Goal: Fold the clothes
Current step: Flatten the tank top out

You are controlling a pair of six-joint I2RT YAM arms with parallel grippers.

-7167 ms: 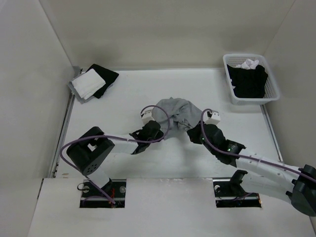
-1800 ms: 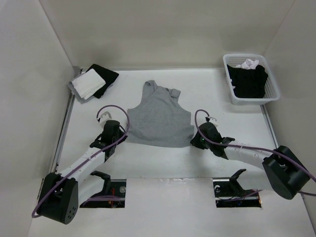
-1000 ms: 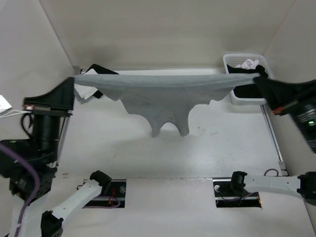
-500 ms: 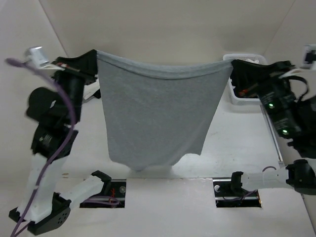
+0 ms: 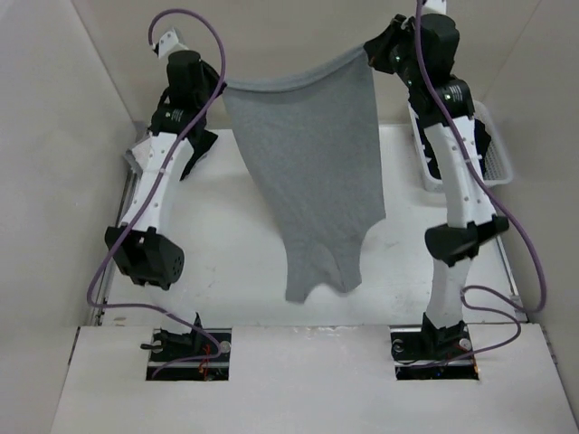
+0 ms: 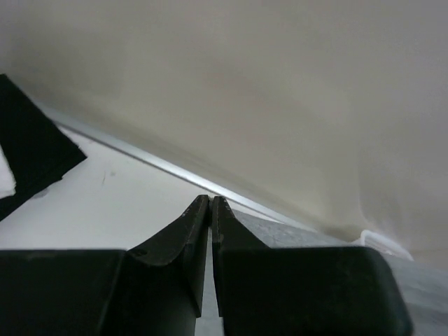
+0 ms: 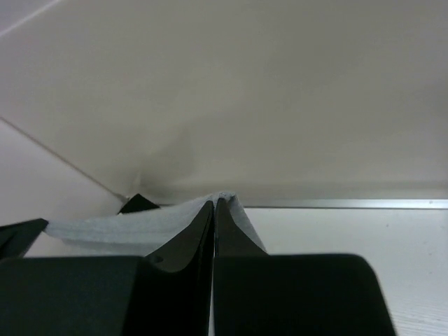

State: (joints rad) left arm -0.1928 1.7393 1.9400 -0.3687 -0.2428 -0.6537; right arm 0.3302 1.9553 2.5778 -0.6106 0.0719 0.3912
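Observation:
The clothes, one light grey sleeveless top [image 5: 317, 172], hang in the air, stretched between both raised arms. The hem is on top and the straps dangle just above the table near its front. My left gripper [image 5: 221, 88] is shut on the left hem corner. In the left wrist view the fingers [image 6: 211, 201] are pressed together, with grey fabric [image 6: 297, 229] running off to their right. My right gripper [image 5: 368, 52] is shut on the other corner. In the right wrist view the cloth [image 7: 105, 227] peaks over the closed fingertips [image 7: 218, 201].
A white basket [image 5: 499, 161] with dark garments stands at the back right, partly behind the right arm. A black garment [image 5: 201, 143] lies at the back left behind the left arm, also seen as a black garment [image 6: 28, 143] from the left wrist. Walls close in on three sides.
Both grippers have just come down and swung toward the back wall, drawing closer together. The top now hangs narrower and tilted, with its lower end farther from the near edge.

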